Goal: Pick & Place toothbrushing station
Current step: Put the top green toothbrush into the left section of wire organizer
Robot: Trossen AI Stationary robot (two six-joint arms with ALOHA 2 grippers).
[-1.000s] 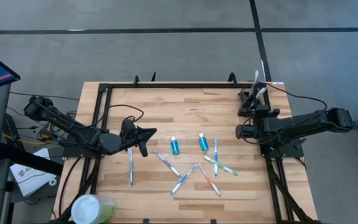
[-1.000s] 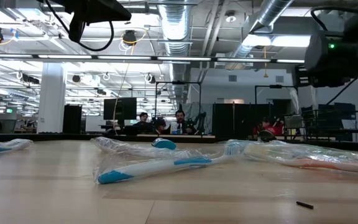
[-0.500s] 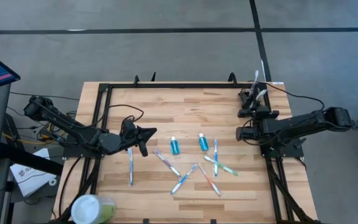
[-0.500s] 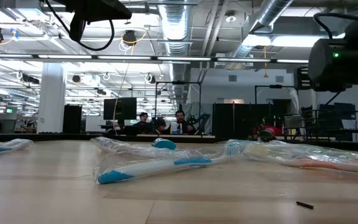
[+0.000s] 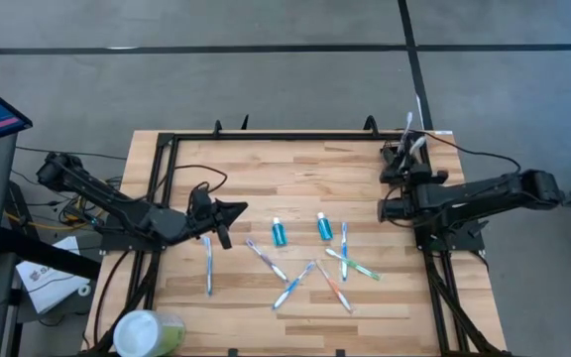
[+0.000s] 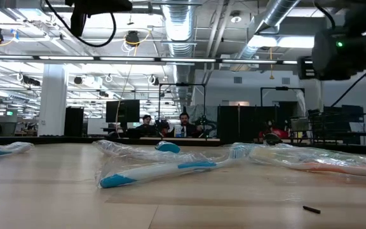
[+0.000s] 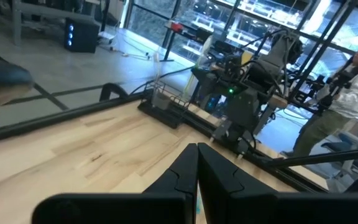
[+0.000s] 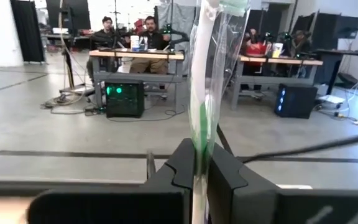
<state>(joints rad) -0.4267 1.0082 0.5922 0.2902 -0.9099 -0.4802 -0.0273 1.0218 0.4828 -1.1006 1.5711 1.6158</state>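
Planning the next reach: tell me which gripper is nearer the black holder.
Right. The right gripper is at the black holder in the table's far right corner, shut on a wrapped toothbrush; the left gripper hovers across the table.

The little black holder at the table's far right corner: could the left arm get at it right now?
Probably not. The holder stands across the table from the left gripper, which is shut. The right gripper, shut on a wrapped toothbrush, sits right by it, crowding the approach.
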